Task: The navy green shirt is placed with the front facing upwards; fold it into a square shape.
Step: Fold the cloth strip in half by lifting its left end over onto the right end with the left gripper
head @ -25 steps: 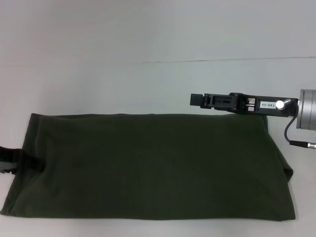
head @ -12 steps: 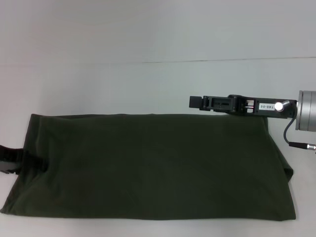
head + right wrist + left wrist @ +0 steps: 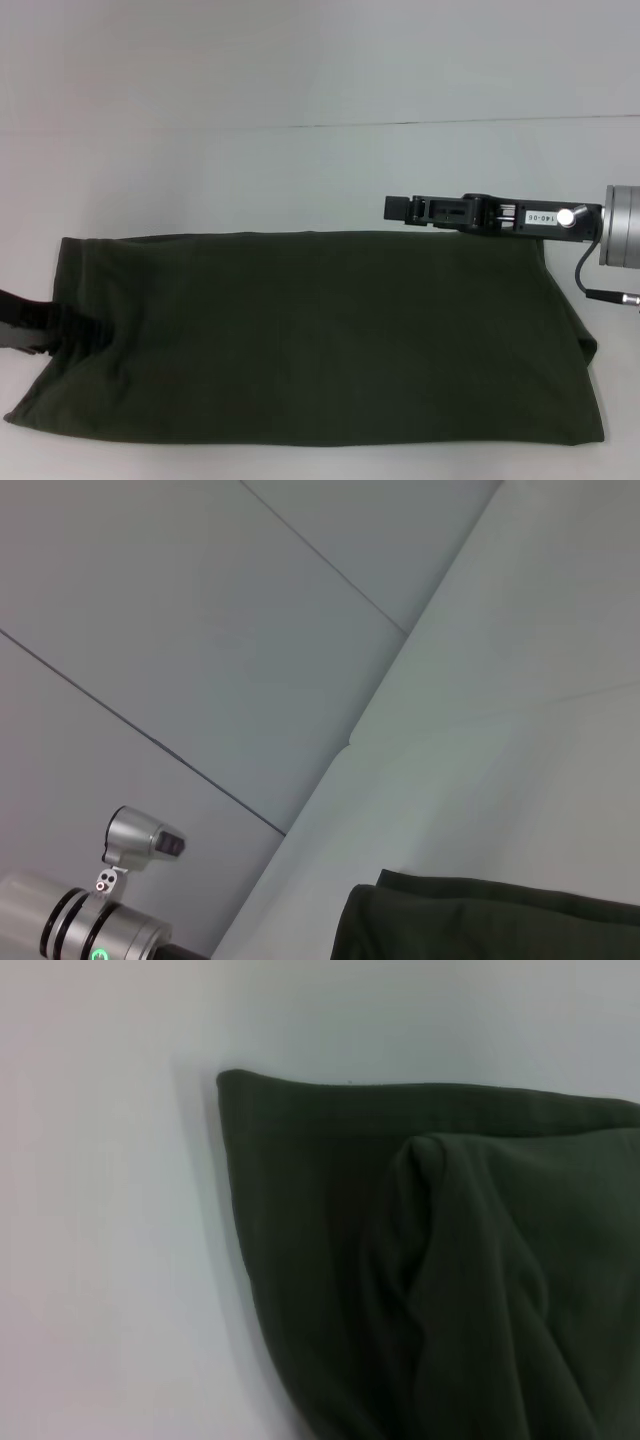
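Note:
The navy green shirt [image 3: 310,335] lies as a long plain-green rectangle across the white table, with no lettering showing. My left gripper [image 3: 75,328] is at the shirt's left edge, shut on the cloth, which puckers around it. In the left wrist view a ridge of the shirt [image 3: 450,1260] rises toward the camera. My right gripper [image 3: 397,208] hovers side-on over the shirt's far edge, right of centre, holding nothing. A corner of the shirt [image 3: 480,920] also shows in the right wrist view.
Bare white table [image 3: 250,170] stretches beyond the shirt, crossed by a thin seam [image 3: 450,123]. A black cable [image 3: 590,275] hangs from the right wrist over the shirt's right end. A silver arm segment [image 3: 100,920] shows in the right wrist view.
My left gripper has moved slightly rightward at the shirt's left edge, drawing that edge and the near left corner slightly inward. The right gripper has barely shifted.

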Robot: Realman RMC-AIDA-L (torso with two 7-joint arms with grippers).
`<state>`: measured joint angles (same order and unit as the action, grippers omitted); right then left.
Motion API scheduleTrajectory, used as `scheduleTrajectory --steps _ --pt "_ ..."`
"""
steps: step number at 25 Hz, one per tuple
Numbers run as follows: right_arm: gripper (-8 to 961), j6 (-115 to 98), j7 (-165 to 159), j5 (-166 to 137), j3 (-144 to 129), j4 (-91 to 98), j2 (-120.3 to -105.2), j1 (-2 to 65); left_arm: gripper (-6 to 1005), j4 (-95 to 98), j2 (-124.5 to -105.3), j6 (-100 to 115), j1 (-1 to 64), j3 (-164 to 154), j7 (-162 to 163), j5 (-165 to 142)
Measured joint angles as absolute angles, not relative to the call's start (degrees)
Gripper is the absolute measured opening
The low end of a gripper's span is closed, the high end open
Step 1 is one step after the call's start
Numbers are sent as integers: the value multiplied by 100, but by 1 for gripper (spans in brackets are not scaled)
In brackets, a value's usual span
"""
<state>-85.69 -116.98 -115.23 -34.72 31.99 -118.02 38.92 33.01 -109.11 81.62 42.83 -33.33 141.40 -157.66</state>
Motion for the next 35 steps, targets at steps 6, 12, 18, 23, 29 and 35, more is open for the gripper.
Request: scheduleTrajectory --steps 6,12,18,23,29,35 --pt "776 -8569 -11695 -11523 -3471 3199 -11802 3885 736 3301 -10908 8130 4286 -3326 14164 -15765" --pt "776 -8583 -11693 -11522 -3471 3199 -11802 3884 696 3333 -10920 8096 4259 -3266 14143 -15763" --pt "775 -8603 -11701 -11522 -3471 3209 -11802 3873 523 3336 -10921 8086 4258 -3262 14129 -15759" --pt "775 -8611 -11704 -11522 -3471 3216 -11802 3874 317 3345 -10934 8082 4259 -3254 14131 -15758" --pt "775 -8614 -11694 -11522 -3471 3214 -11802 3876 119 3357 -10944 8090 4250 -3261 14142 -15759" --pt "775 -8619 -11683 -11522 -3471 3202 -11800 3879 65 3377 -10958 8071 4248 -3255 14126 -15762"
